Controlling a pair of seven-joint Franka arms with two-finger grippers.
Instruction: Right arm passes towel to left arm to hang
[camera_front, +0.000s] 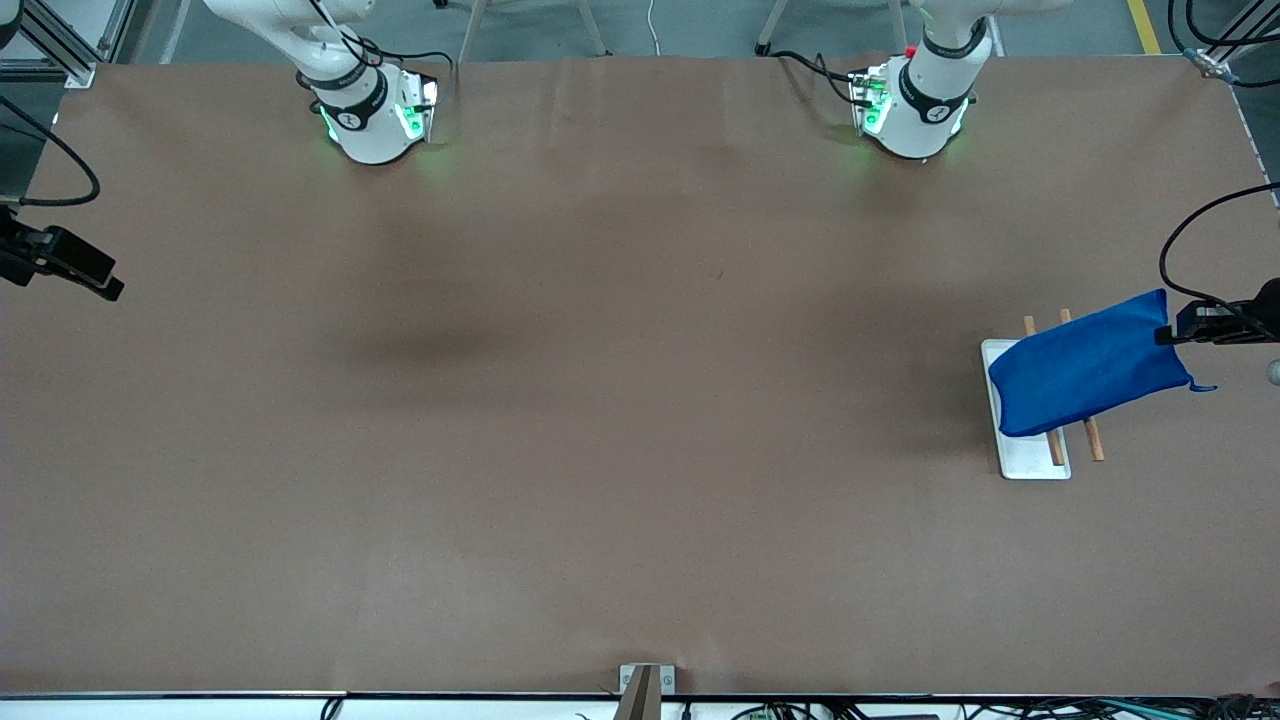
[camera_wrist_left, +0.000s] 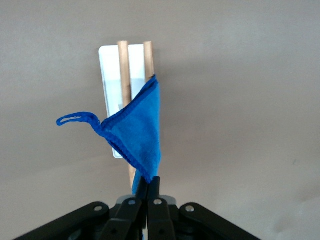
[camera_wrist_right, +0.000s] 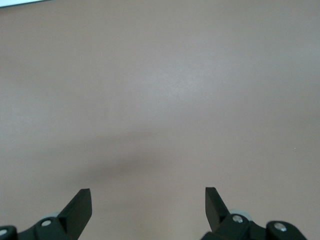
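The handover looks finished and hanging is underway: the bright blue soft cloth towel (camera_front: 1090, 365) drapes over two thin wooden rails (camera_front: 1093, 438) on a white flat base (camera_front: 1030, 460), at three o'clock on the brown table (camera_front: 600, 400). The left gripper (camera_front: 1172, 335), fingers pinching a towel corner, should probably release next. The right gripper (camera_front: 110, 288) waits at nine o'clock, fingers spread.

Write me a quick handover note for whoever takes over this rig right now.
Left tool: shut on the towel's corner, over the left arm's end of the table.
Right tool: open, empty, waiting at the right arm's end over bare table.
Towel: draped across the two wooden rods of the rack, one corner still pinched.
Done: handover to the left arm; towel laid over the rods.
Left: release the corner, pull the left arm clear.
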